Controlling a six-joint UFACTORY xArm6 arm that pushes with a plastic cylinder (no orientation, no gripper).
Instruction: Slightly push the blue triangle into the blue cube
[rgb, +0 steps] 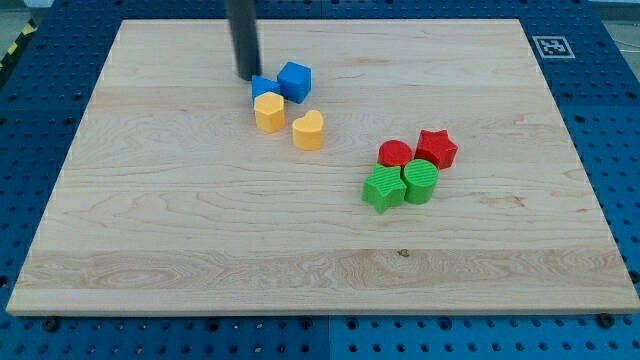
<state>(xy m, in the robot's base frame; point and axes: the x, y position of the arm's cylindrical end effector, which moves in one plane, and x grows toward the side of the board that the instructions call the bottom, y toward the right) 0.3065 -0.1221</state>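
Nearest the view's bottom, green star block touches green cylinder; behind them red cylinder and red star. Farther up-left, yellow heart sits apart from yellow hexagon. Blue triangle touches blue cube on its right. My tip stands against the triangle's left. No jaws fitted.

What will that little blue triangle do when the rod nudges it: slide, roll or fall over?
Probably slide. The blue triangle looks low and flat-bottomed on the smooth wooden board, so tipping or rolling seems unlikely. It looks small and solid, likely light. My tip is at its left corner, so it may twist slightly against the blue cube or yellow block.
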